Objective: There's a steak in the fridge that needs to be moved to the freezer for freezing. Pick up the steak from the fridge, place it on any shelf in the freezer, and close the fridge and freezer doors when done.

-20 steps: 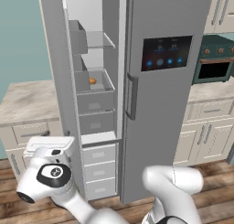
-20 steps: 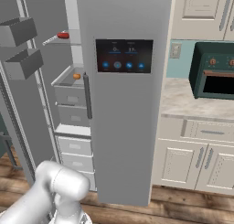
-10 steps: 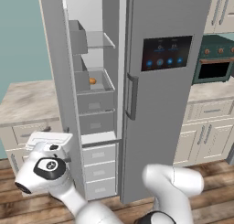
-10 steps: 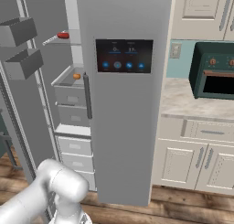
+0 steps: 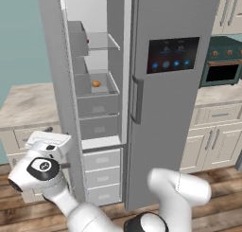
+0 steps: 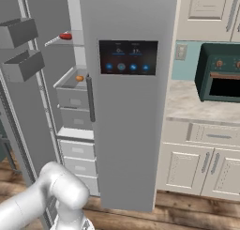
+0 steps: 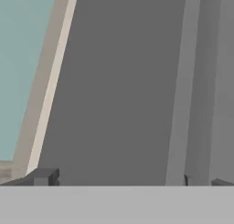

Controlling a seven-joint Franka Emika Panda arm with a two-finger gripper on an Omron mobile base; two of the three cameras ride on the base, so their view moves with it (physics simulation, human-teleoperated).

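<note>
Faintly, dispenser panel (image 6: 128,57) blue-lit, writing unreadable

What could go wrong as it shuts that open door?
1. The open gripper faces the flat outside of the freezer door, low down beside the handle. A push there might slide off instead of swinging the door.
2. The steak lies near the shelf's front, and the door bins swing in towards it. A hard slam might jolt it.
</note>
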